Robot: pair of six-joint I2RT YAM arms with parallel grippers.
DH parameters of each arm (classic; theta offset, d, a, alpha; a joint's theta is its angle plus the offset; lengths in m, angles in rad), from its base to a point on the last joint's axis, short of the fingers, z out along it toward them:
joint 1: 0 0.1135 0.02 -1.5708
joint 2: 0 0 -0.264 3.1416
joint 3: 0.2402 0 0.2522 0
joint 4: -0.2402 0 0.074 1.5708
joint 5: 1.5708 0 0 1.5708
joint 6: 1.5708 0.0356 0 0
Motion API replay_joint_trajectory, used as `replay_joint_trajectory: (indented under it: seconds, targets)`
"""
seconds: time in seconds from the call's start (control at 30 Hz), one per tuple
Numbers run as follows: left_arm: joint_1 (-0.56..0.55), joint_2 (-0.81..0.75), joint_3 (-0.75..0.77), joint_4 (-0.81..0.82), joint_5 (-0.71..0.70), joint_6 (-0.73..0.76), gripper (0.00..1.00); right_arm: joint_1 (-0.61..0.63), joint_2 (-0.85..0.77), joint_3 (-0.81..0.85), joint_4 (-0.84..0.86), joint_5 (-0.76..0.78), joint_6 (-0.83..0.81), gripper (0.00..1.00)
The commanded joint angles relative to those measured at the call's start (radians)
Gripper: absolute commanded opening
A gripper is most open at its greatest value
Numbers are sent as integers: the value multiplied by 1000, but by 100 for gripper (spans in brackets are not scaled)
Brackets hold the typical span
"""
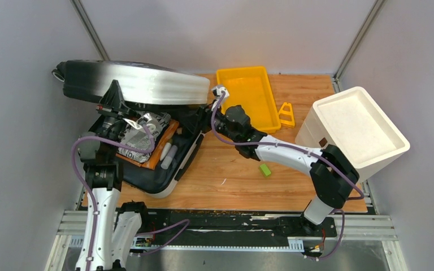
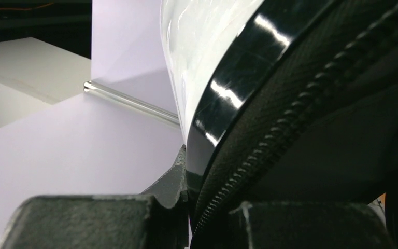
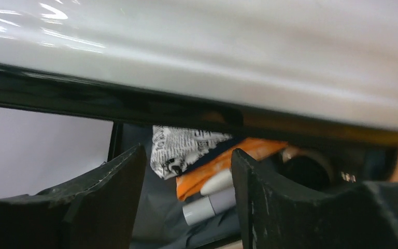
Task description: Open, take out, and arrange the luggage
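The luggage lies at the left of the table with its white-to-black lid (image 1: 141, 82) raised over the black base (image 1: 158, 178). My left gripper (image 1: 113, 96) is shut on the lid's rim; in the left wrist view (image 2: 194, 207) the glossy shell (image 2: 202, 46) and zipper (image 2: 269, 140) sit between its fingers. My right gripper (image 1: 212, 113) is open and empty at the lid's right end, just under its edge (image 3: 189, 171). Inside lie a newsprint pouch (image 1: 144, 132) (image 3: 186, 148), an orange packet (image 3: 223, 168) and white tubes (image 3: 207, 205).
A yellow tray (image 1: 248, 96) stands behind the right gripper. A yellow triangular piece (image 1: 286, 114) lies beside it. A white foam box (image 1: 353, 130) stands at the right. A small green block (image 1: 265, 169) lies on the wood near the right arm. Grey walls close in on the left.
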Motion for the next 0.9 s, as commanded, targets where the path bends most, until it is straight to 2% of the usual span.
replay_joint_trajectory:
  seconds: [0.0, 0.13, 0.23, 0.3, 0.37, 0.53, 0.67, 0.73, 0.8, 0.87]
  targets:
    - [-29, 14, 104, -147, -7, 3, 0, 22, -59, -51, -268, 148, 281, 64]
    - [-59, 41, 116, -119, -100, 38, 0, 92, -72, -35, -515, 384, 550, 66]
    - [-100, 54, 123, -114, -128, 44, 0, 128, -32, 78, -799, 442, 777, 66]
    - [-119, 60, 126, -109, -140, 52, 0, 164, -8, 130, -891, 472, 872, 66]
    - [-145, 72, 135, -105, -177, 58, 0, 194, 20, 149, -900, 503, 938, 66]
    - [-223, 117, 196, -105, -314, 59, 0, 218, 156, 266, -935, 520, 907, 65]
    - [-291, 136, 260, -148, -379, 74, 0, 217, 207, 263, -949, 572, 933, 61]
    - [-320, 146, 291, -171, -420, 80, 0, 216, 237, 276, -950, 614, 889, 53]
    - [-338, 158, 321, -193, -453, 77, 0, 208, 259, 284, -946, 652, 839, 42]
    - [-346, 170, 351, -218, -481, 74, 0, 194, 272, 282, -886, 683, 702, 34]
